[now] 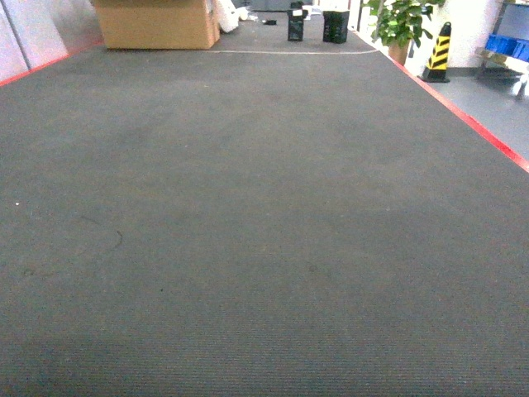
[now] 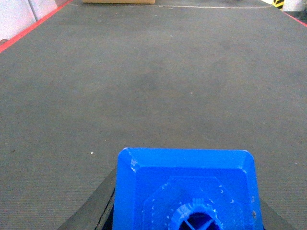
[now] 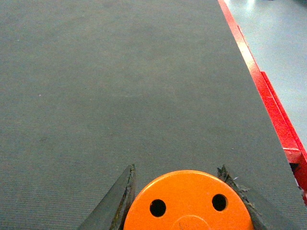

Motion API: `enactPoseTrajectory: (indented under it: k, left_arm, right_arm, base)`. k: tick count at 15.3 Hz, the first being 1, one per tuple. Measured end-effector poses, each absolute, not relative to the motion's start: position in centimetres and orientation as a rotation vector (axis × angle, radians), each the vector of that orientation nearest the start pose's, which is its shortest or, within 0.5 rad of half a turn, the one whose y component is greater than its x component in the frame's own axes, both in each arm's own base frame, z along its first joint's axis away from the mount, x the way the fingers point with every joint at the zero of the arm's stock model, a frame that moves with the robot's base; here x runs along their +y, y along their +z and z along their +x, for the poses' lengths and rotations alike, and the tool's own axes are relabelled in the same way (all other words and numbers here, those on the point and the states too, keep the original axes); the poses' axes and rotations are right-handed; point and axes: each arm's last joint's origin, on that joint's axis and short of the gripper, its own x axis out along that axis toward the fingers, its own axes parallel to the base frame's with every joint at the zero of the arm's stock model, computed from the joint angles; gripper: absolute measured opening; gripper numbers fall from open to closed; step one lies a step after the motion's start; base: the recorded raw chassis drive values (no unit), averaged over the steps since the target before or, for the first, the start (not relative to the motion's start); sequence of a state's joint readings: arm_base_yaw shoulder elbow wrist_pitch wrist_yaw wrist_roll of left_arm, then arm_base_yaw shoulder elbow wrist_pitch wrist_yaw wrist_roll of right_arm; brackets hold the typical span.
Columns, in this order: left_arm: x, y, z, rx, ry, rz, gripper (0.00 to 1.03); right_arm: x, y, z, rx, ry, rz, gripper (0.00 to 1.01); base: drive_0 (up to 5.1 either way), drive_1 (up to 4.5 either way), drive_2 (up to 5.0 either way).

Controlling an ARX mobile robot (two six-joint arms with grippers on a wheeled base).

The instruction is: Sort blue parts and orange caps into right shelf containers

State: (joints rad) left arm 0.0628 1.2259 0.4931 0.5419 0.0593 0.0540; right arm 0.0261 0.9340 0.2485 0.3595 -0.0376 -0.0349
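Observation:
In the left wrist view a blue part, a bright-blue block with chamfered corners and a round knob, fills the lower centre, and my left gripper is shut on it. In the right wrist view an orange cap with two small holes in its flat top sits between the dark fingers of my right gripper, which is shut on it. Neither gripper shows in the head view. Blue crates, the right shelf containers, stand on a metal shelf at the far right.
Grey carpet stretches ahead, bordered by a red stripe on the right. At the far end stand a cardboard box, two black items, a potted plant and a yellow-black cone.

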Motion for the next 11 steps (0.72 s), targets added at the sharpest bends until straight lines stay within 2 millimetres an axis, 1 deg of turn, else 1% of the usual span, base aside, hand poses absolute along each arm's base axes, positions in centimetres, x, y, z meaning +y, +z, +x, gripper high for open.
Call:
enactPoseTrajectory:
  k: [11]
  left_arm:
    - [1.5, 21.41, 24.74, 0.194, 0.007, 0.042, 0.45]
  right_arm:
    - [0.58, 17.61, 18.22, 0.325, 0.069, -0.033, 0.44]
  base:
    - [4.8, -2.54, -2.5]
